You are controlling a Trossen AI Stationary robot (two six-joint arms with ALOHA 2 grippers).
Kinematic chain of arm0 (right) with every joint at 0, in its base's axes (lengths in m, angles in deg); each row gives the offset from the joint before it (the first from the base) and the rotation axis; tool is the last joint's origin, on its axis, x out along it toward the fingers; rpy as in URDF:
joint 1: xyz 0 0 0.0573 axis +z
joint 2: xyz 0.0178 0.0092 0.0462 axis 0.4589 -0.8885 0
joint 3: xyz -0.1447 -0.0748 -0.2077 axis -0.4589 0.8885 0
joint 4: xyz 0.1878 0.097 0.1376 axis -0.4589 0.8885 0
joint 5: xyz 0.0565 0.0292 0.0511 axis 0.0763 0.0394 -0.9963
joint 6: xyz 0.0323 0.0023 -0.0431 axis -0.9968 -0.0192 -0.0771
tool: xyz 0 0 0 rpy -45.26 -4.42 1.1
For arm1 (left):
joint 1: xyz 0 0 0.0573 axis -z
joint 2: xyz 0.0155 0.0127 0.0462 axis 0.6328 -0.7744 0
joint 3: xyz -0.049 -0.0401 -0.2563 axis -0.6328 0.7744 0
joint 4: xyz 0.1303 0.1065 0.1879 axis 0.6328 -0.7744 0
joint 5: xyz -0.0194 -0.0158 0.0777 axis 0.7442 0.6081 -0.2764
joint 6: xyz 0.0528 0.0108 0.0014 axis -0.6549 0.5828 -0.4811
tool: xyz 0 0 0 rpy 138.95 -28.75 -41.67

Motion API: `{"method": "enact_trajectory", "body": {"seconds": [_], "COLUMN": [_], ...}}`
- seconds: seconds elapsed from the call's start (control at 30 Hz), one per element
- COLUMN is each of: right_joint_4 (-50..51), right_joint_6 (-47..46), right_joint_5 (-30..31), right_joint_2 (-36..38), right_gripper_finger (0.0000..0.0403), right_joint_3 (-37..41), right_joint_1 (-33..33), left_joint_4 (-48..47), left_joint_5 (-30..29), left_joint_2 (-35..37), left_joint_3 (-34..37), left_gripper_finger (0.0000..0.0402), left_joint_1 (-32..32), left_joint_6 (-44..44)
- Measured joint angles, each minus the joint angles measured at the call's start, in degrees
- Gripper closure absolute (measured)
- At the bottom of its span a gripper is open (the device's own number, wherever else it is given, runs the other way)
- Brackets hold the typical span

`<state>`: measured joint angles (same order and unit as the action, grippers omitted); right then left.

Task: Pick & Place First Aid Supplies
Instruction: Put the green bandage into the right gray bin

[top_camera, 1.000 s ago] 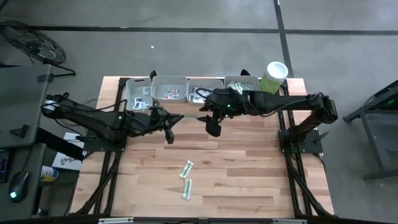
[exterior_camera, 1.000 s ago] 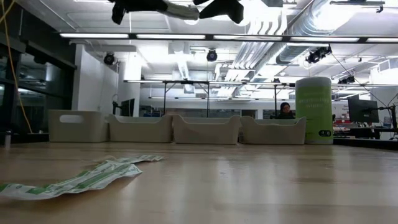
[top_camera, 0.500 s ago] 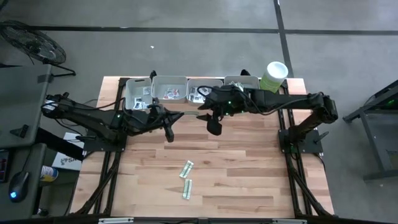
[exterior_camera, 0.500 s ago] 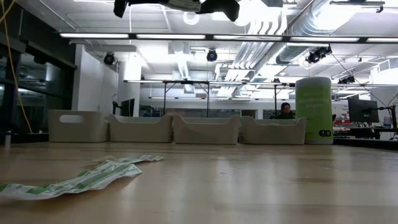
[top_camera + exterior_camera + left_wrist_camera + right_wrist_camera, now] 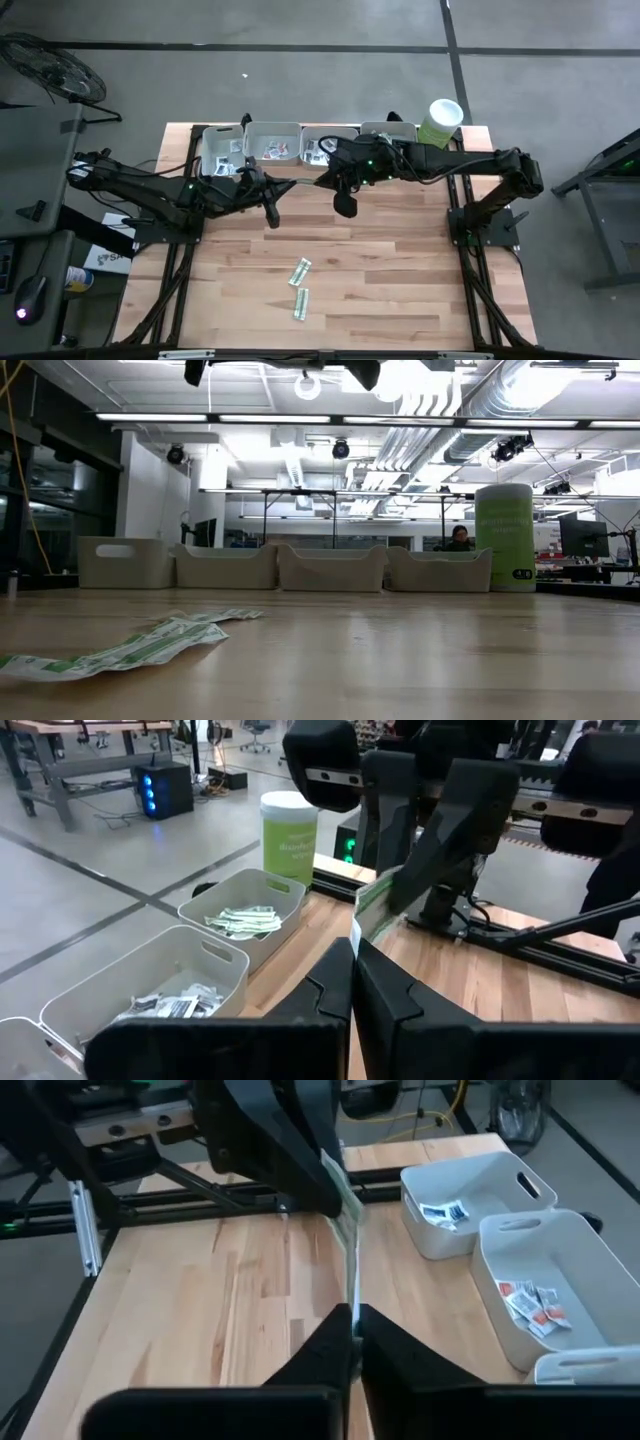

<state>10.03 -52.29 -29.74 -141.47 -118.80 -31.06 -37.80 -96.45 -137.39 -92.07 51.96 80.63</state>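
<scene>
A narrow green-white strip [image 5: 300, 183], one of the first aid supplies, hangs in the air between my two grippers, above the table's far half. My left gripper [image 5: 280, 184] is shut on one end of it. My right gripper [image 5: 322, 183] is shut on the other. Two more strips [image 5: 301, 270] [image 5: 299, 303] lie flat on the wood nearer the front edge. In the low view they show as pale strips [image 5: 150, 640] on the table. My left gripper pinches the strip's end [image 5: 362, 932] between its two shut fingers, coming roughly level from the table's left. The strip stands on edge, clear of the table, and runs on to the other gripper. My right gripper pinches the strip's opposite end [image 5: 352, 1285] between its two shut fingers, slanting down from the table's right. The strip shows edge-on along the fingers' line, lifted clear and stretched toward my left gripper's fingers [image 5: 300, 1150].
Several grey trays [image 5: 272, 128] stand in a row along the far edge, with sachets inside. A pale green tub with a white lid [image 5: 441, 122] stands at their right end. Bare wood lies around the two loose strips.
My right gripper has shut on the free end of the strip that my left gripper holds up. Both arms have stayed almost in place, and the strip has stayed in the air between them.
</scene>
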Motion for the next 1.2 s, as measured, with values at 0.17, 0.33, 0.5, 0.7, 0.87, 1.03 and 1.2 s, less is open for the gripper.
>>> {"method": "enact_trajectory", "body": {"seconds": [0.17,0.33,0.5,0.7,0.87,1.03,1.2], "right_joint_4": [-1.7,-1.5,-1.4,1.5,8.6,18.3,24.9], "right_joint_6": [-0.1,-0.5,-1.1,-2.1,-2.7,-2.8,-2.5], "right_joint_5": [-1.3,-1.3,-0.9,1.3,6.3,11.6,15.0], "right_joint_2": [0.0,0.0,0.0,0.0,0.0,0.0,0.0], "right_gripper_finger": [0.04,0.0402,0.0402,0.0402,0.0402,0.0403,0.0403], "right_joint_3": [0.0,0.0,0.0,0.0,0.0,0.0,0.4], "right_joint_1": [0.0,-0.4,-0.8,-1.5,-3.8,-7.7,-12.4], "left_joint_4": [0.0,0.0,-0.2,-0.2,-0.4,-3.3,-5.8], "left_joint_5": [0.6,1.4,-0.1,-0.4,-3.0,-6.8,-7.4], "left_joint_2": [0.0,0.0,0.0,0.0,1.1,3.6,5.7], "left_joint_3": [0.0,0.0,0.0,0.0,-0.1,-0.1,-0.1], "left_gripper_finger": [0.0401,0.0398,0.0378,0.0306,0.024,0.0211,0.0209], "left_joint_1": [0.0,0.0,0.0,0.0,0.0,0.0,0.0], "left_joint_6": [0.0,0.0,-0.2,-1.5,-1.5,-1.2,-1.0]}}
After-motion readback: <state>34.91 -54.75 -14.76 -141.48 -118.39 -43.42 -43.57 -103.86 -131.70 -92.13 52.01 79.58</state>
